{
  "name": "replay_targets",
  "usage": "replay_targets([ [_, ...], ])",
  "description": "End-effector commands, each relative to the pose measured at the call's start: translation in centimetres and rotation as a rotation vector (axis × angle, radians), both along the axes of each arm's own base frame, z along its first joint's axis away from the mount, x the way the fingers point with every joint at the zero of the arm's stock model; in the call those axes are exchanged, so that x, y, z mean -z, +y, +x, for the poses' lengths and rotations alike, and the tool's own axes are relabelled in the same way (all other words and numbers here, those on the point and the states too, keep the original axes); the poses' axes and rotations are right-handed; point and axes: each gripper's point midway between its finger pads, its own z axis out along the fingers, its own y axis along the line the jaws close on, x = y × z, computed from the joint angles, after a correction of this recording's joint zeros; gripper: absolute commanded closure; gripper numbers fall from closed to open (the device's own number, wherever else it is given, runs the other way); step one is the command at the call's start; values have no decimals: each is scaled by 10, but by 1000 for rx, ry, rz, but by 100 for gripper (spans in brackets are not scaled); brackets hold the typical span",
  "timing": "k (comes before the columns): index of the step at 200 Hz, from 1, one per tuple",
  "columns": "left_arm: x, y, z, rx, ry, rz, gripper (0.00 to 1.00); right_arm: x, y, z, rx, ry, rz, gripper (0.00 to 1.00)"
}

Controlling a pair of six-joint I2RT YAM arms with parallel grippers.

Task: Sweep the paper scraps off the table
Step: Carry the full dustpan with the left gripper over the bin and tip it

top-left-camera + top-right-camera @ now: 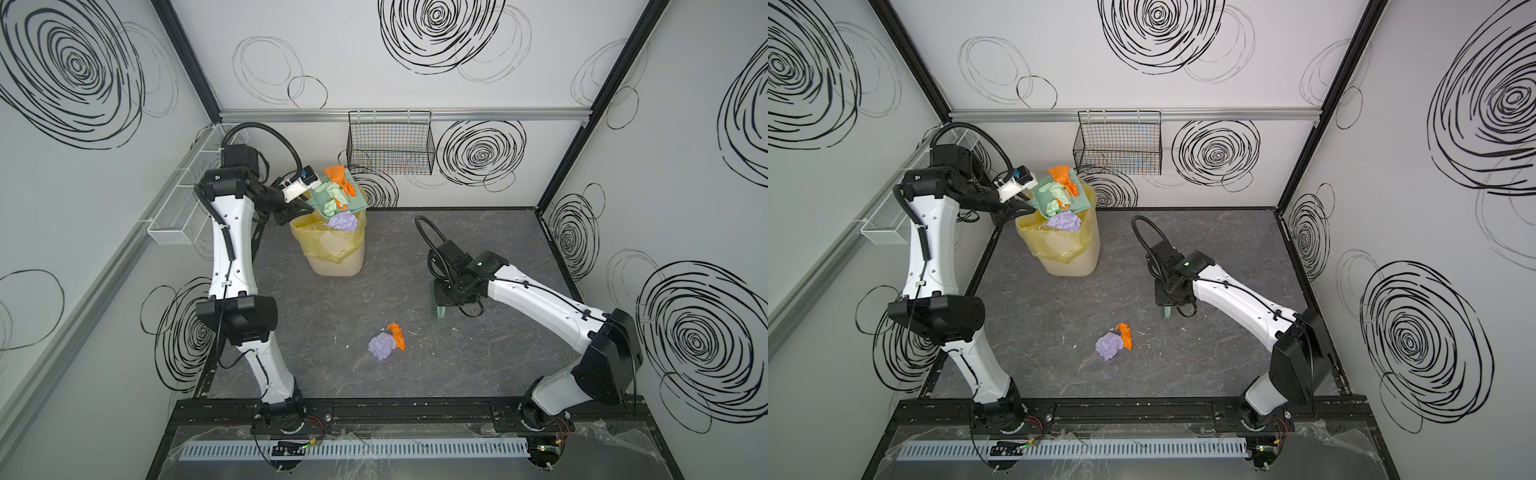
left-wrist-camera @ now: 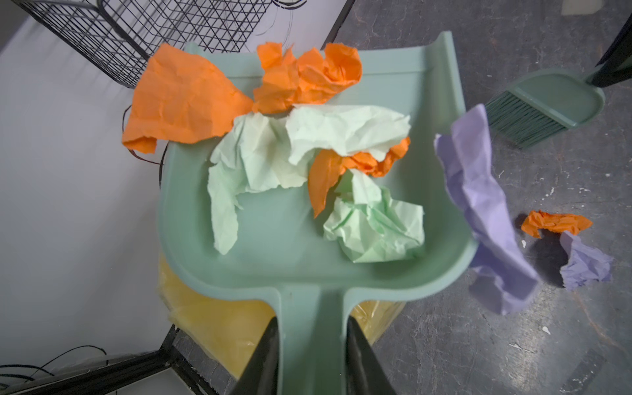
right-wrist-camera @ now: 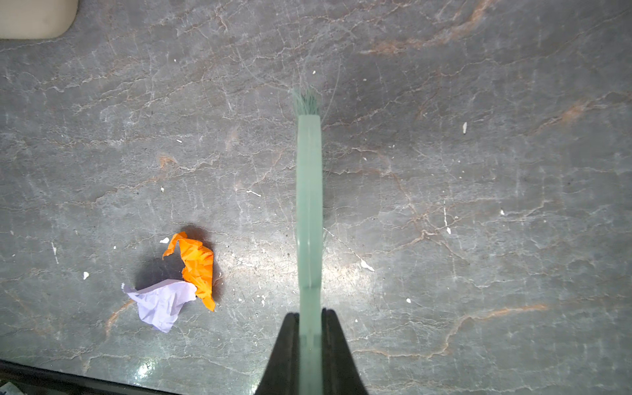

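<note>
My left gripper (image 2: 312, 325) is shut on the handle of the teal dustpan (image 2: 280, 246), held tilted above the bin (image 1: 336, 262) with the yellow liner (image 1: 328, 241). Orange (image 2: 178, 99) and pale green (image 2: 342, 133) paper scraps lie in the pan. A lilac scrap (image 2: 485, 212) is off the pan's side, over the bin mouth (image 1: 343, 220). On the table (image 1: 457, 365) remain a lilac scrap (image 1: 382, 345) and an orange scrap (image 1: 397, 334), touching. My right gripper (image 3: 310, 316) is shut on the teal brush (image 3: 309, 205), bristles down, right of those scraps (image 3: 159, 302).
A black wire basket (image 1: 390, 149) hangs on the back wall. A white mesh tray (image 1: 183, 199) runs along the left wall behind my left arm. The black frame edge (image 1: 395, 409) bounds the table's front. Tiny white flecks dot the surface.
</note>
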Motion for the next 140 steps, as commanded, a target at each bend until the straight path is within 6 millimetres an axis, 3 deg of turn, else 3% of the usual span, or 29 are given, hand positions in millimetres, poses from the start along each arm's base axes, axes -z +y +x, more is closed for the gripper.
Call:
replay_targets([
  [1,2,7,5,-22,24,-46,100,-8,-1,2,-3,-37,24,100],
  [40,7,27,17,-66,25,-55,100,-3,0,0,-8,-26,26,100],
  [81,17,36,22,-81,38,-34,100,-2,3,2,-12,-28,35,100],
  [140,37,48,34,-90,46,114,100,0,4,1,-10,-29,42,100],
])
